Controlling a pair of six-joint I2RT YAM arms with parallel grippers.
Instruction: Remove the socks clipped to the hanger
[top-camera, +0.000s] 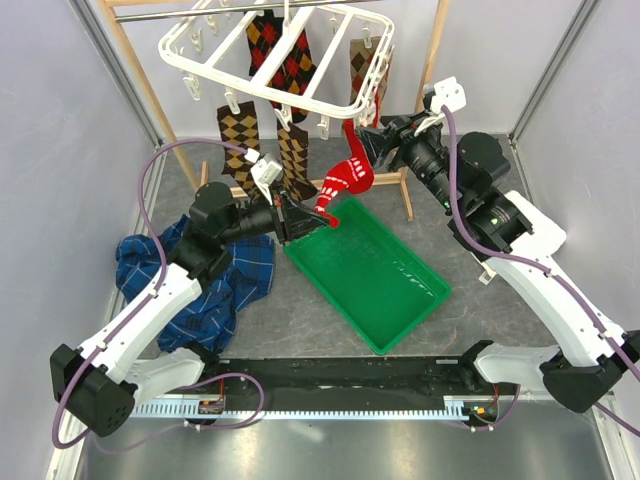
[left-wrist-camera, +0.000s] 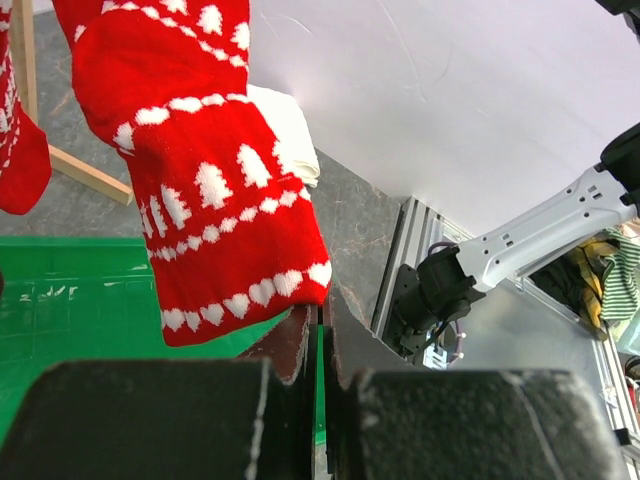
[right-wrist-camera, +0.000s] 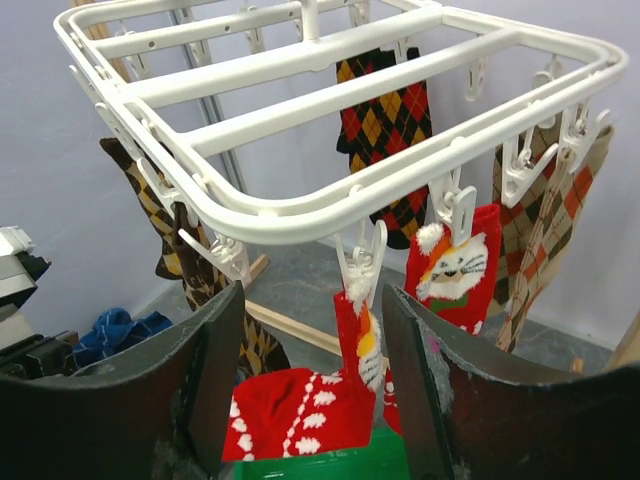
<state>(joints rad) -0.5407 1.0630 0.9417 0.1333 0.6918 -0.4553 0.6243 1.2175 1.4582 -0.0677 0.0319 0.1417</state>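
Red festive sock (top-camera: 345, 180) hangs clipped to the white hanger (right-wrist-camera: 290, 215).
Left gripper (top-camera: 292, 216) is closed, its tips at the sock's toe over the green tray (top-camera: 400, 300); whether it pinches cloth I cannot tell. Argyle socks (top-camera: 240, 135) hang behind. Right gripper (right-wrist-camera: 312, 300) is open, the sock's clip (right-wrist-camera: 358, 262) showing between its fingers.

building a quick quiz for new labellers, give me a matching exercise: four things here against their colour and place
Things:
1 tray
2 cloth
3 hanger
4 festive sock

Colour and place:
a white, up top
b red, clipped to the hanger
c green, centre
d blue plaid, far left

Pairs: 1-c, 2-d, 3-a, 4-b
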